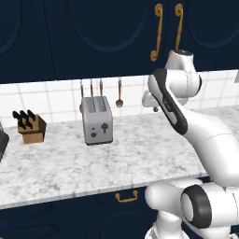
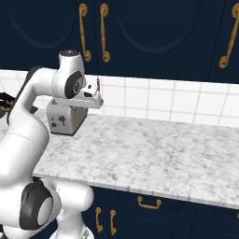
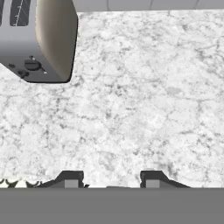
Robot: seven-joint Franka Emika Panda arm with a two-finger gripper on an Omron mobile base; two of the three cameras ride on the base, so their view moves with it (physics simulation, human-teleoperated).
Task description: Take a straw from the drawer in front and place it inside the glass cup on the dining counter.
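Upper cabinets [image 1: 93,32]: navy doors across top of both base views, long vertical brass handles [image 1: 158,32].

Table [image 1: 70,163]: white-grey veined marble worktop, white tile backsplash [image 1: 46,100] behind. Large bare stretch in front of and right of toaster.

Arm: white w/ dark joints, rises lower right in left base view and bends over the table; wrist held above the top, near the backsplash. It blocks the right part of the table in that view.

Toaster [image 1: 97,120]: silver-grey, slots on top, knobs on end face, standing on table toward the back. In hand view it sits at upper left [image 3: 39,39], well apart from the fingertips.

Knife block [image 1: 31,127]: wooden, dark handles, on table left of toaster, apart from it.

Drawer [image 1: 126,203]: navy front under table edge, small curved brass pull [image 1: 127,197], closed as far as visible. Also in right base view [image 2: 149,210]. Part hidden by arm's base in left base view. Straw: can't be made out.

Hanging utensils [image 1: 119,93]: few small copper-coloured pieces on backsplash above toaster.

Hand [image 3: 111,179]: two dark fingertips [image 3: 70,178] over bare marble, a clear gap between them, nothing between them; part-open.
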